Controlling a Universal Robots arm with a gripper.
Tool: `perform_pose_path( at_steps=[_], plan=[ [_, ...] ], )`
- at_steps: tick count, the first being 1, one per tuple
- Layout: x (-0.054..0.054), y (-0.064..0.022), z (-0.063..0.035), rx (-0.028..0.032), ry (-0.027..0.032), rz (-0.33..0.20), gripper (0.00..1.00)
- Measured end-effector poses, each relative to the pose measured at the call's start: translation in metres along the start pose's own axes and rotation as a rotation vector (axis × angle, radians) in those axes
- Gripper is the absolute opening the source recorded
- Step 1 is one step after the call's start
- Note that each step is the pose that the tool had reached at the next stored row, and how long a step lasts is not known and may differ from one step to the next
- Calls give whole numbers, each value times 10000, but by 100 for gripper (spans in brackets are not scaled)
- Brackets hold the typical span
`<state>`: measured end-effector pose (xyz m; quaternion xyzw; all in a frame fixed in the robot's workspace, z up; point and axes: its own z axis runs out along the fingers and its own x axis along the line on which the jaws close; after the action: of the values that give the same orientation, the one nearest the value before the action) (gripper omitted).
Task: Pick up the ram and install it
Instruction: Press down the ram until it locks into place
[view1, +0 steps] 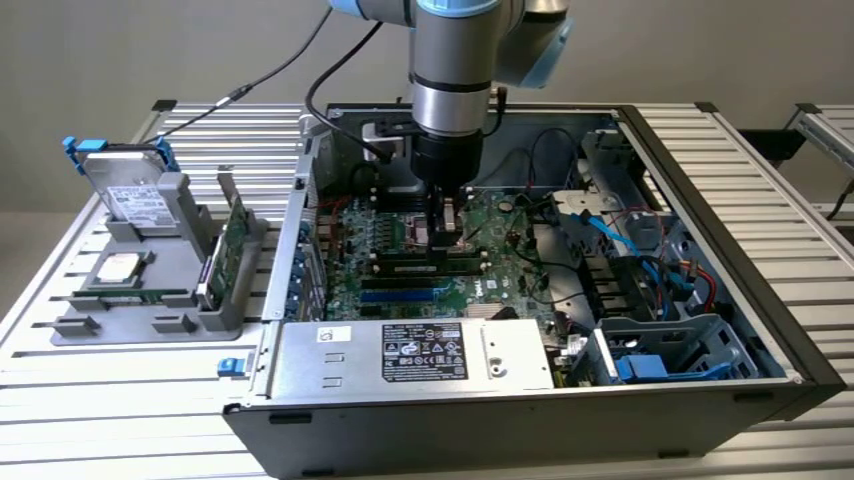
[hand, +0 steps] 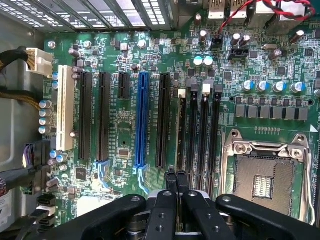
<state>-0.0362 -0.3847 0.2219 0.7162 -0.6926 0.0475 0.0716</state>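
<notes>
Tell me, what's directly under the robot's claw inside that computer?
Under the shut gripper lies the green motherboard, with its long black memory slots. The ends of those slots nearest the gripper are covered by it.

No wording but the DELL logo on the motherboard can be read with certainty. The power supply (view1: 414, 358) at the front of the computer case (view1: 747, 300) carries a black label (view1: 422, 352) with white print and small certification marks, too small to make out. Other white silkscreen lettering on the motherboard (hand: 125, 130) is likewise illegible.
</notes>
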Motion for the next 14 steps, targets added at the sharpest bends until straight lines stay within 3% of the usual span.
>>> perform_pose_path(
  at_steps=[3,5,10,14],
  plan=[
    [-2,0,1,-19,5,-3,10],
    [1,1,-35,-29,-22,-3,10],
    [17,4,-118,-57,-5,-10,10],
    [18,4,-119,-58,-2,-10,10]
  ],
)
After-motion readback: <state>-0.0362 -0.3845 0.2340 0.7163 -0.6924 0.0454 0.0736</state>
